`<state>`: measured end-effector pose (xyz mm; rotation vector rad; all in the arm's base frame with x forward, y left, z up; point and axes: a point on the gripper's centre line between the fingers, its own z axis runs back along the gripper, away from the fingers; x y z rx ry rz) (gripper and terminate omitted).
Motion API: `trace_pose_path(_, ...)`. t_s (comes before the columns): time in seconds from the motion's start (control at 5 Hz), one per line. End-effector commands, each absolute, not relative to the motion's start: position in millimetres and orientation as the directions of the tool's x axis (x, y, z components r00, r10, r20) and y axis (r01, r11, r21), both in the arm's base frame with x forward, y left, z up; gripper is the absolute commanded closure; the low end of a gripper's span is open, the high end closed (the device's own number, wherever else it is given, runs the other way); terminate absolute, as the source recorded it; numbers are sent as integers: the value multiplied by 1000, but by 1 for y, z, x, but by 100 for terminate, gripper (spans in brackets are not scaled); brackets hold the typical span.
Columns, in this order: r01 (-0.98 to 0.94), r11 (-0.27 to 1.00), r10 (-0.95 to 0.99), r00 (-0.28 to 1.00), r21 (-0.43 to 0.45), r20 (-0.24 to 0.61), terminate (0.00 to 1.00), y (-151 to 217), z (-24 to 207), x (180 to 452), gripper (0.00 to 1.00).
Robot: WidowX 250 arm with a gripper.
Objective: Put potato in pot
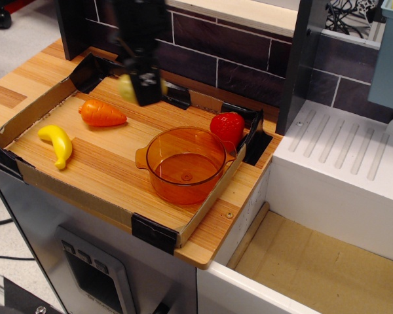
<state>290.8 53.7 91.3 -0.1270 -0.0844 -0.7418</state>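
My black gripper (144, 88) hangs in the air over the back of the wooden tray, blurred by motion. It is shut on the pale yellow-green potato (126, 88), which shows on the left of the fingers. The translucent orange pot (185, 165) stands empty at the right front of the tray, below and to the right of the gripper.
An orange carrot (102, 112) and a yellow banana (57, 142) lie on the left of the tray. A red strawberry (227, 127) sits just behind the pot. The tray has a low cardboard rim (72, 184). A white sink unit (340, 163) is on the right.
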Motion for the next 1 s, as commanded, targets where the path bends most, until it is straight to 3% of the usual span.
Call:
trace_pose_path(0.0,685,726,-678,727,-61,109,0,30,83,309,100)
trace_pose_path(0.2,687,725,-681,726,-51,99,0,27,77,303,0)
trace_pose_path(0.6,672,738,-668,741,-67,75,0,26,76,302,0)
trace_pose_path(0.8,650,755,-643,760,-87,96,0,30,88,305,0)
